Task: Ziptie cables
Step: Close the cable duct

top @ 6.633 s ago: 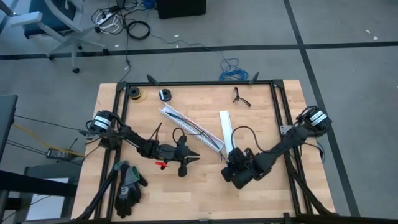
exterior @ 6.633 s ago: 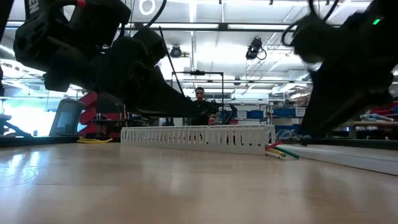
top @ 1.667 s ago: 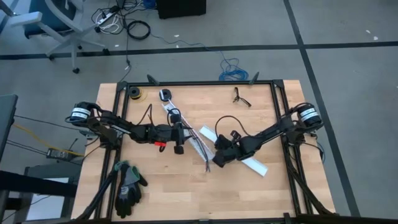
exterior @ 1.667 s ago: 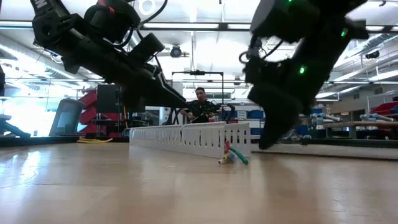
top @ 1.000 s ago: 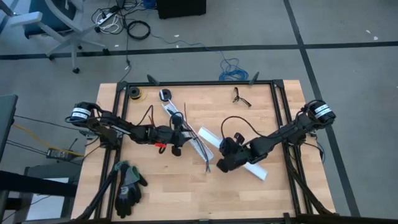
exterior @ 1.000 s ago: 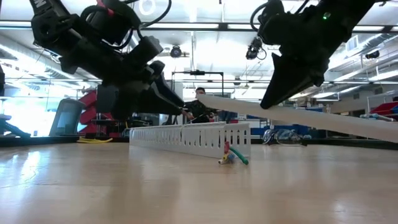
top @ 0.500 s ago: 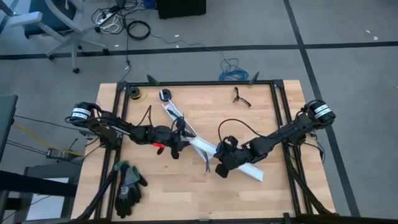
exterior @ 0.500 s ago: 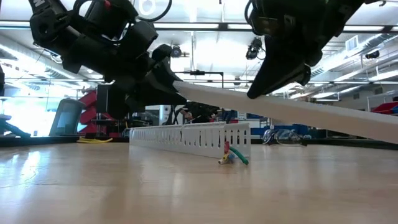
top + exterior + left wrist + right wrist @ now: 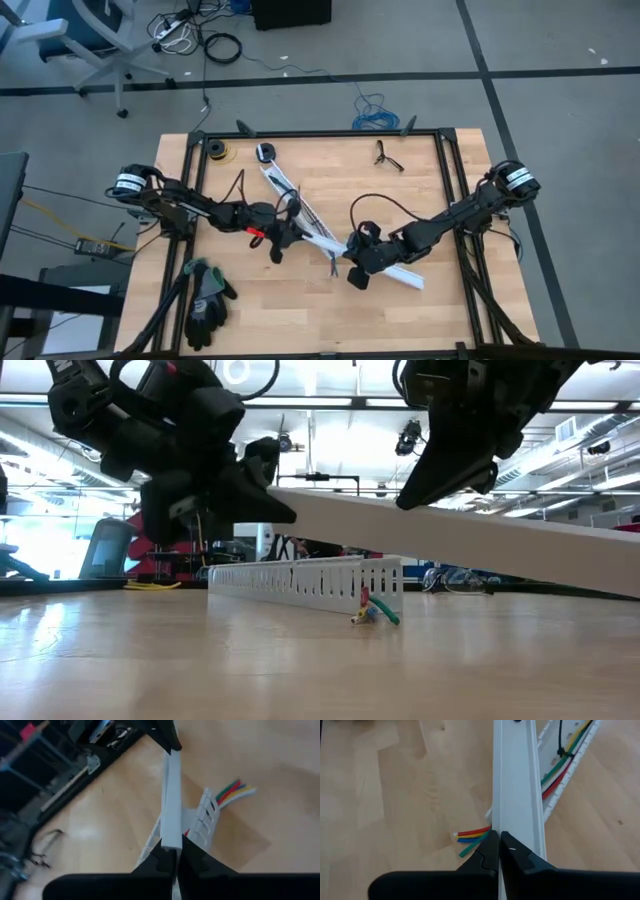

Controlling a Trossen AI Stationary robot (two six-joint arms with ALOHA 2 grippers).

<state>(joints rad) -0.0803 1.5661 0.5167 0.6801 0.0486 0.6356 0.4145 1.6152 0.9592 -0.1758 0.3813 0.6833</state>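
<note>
While the white cover strip [image 9: 335,243] hangs over the cables [image 9: 331,266] in the high view, left gripper [image 9: 283,236] pinches one end and right gripper [image 9: 352,262] its middle. In the low view, cables [image 9: 372,613] lie below that strip, at the slotted duct [image 9: 300,581].

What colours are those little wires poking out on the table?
The wires are red, yellow, blue and green, clearest in the right wrist view.

Two dark jointed arms, matte black housings. Left arm [image 9: 190,207]: white round cap at its base, small red part near the wrist, black cable looped above. Right arm [image 9: 450,218]: white cap likewise, black cable arching over the forearm.
</note>
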